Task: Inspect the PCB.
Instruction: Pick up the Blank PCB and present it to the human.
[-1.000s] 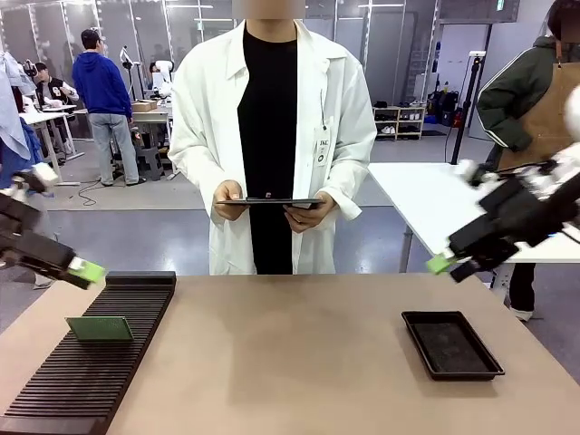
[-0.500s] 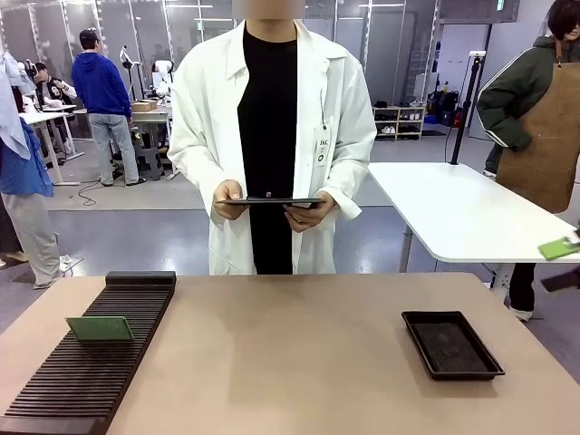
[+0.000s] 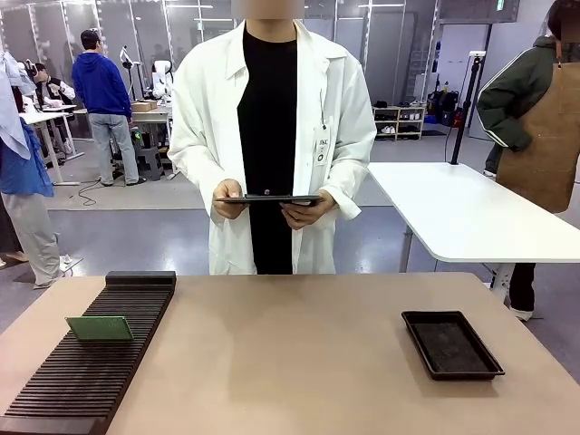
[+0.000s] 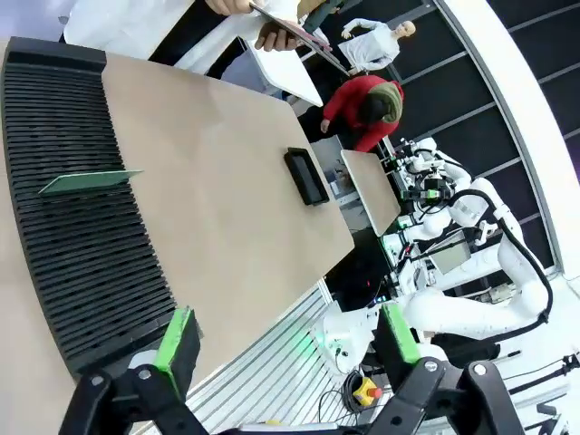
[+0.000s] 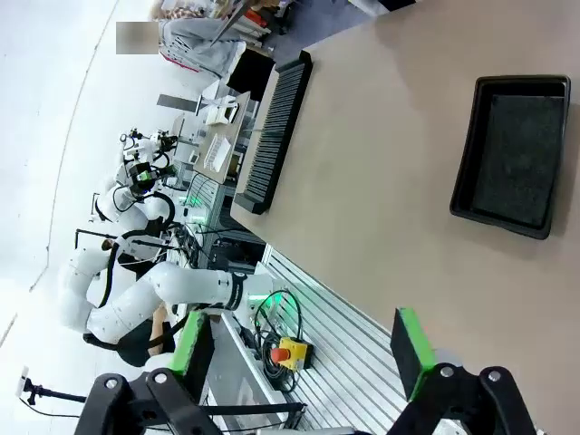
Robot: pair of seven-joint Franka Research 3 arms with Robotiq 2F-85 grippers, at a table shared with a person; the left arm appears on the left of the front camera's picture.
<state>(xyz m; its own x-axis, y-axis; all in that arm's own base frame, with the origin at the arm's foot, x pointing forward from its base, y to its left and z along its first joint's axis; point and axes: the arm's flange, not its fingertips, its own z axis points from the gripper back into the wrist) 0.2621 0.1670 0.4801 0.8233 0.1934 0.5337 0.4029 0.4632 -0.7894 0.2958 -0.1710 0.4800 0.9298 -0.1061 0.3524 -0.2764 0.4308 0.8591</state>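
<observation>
1. Standing on edge in a slot of the black slotted rack (image 3: 82,362), the PCB (image 3: 100,328) is tilting slightly back, about midway along the rack, toward its left side.
2. The rack is lying on the left part of the desk (image 3: 299,362), and a black tray (image 3: 451,344) is sitting well apart from the rack, to its right.
3. A person in a white coat (image 3: 272,136) is standing beyond the rack's far end, across the desk, holding a dark flat board (image 3: 269,201).
4. The left end effector (image 4: 288,333) is hovering off the rack's near end, its fingers standing apart and gripping nothing.
5. The right end effector (image 5: 302,349) is hanging well apart from the rack, past the desk's edge, its fingers likewise spread and empty.
</observation>
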